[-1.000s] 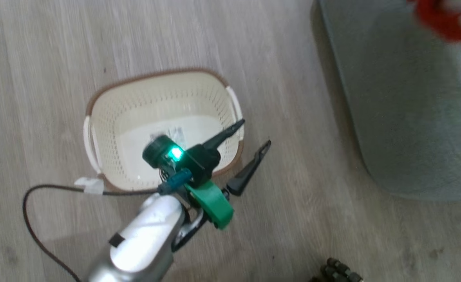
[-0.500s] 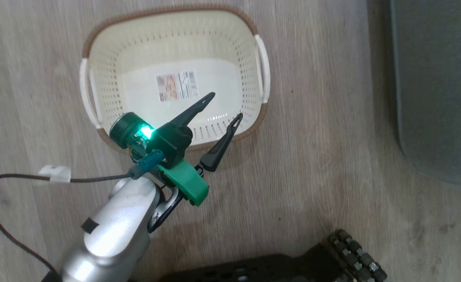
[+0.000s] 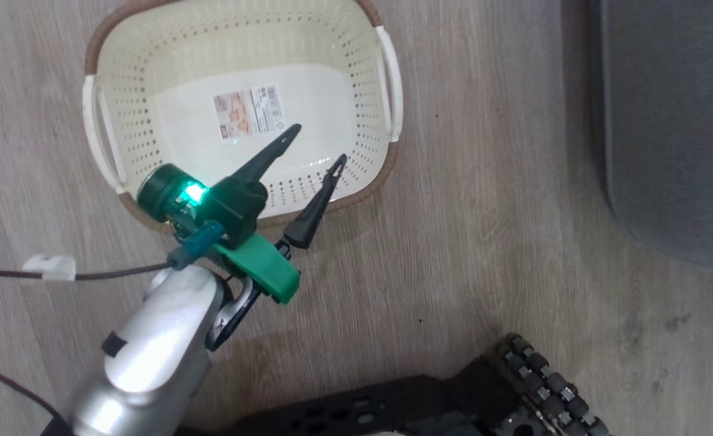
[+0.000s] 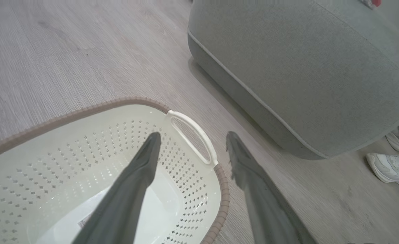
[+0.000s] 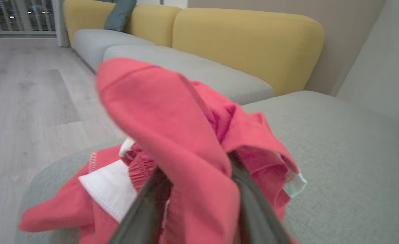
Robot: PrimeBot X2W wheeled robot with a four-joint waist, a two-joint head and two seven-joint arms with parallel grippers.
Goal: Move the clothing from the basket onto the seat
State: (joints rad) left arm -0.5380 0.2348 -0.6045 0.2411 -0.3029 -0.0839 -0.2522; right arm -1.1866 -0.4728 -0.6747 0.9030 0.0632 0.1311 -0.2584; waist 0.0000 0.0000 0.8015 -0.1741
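The left gripper (image 3: 318, 143) is hanging over the near wall of the basket (image 3: 120, 72) with its fingers spread wide and gripping nothing, the basket's bottom showing a sticker (image 3: 248, 112). Further right, the right gripper (image 5: 197, 166) is opening to let go of the clothing (image 5: 172, 118) on the seat (image 5: 338, 162), its lower folds trailing close to the rounded edge. Releasing here is risking the fabric slipping down to the wooden floor (image 5: 23, 101), or a fold catching on a finger and getting dragged off the seat
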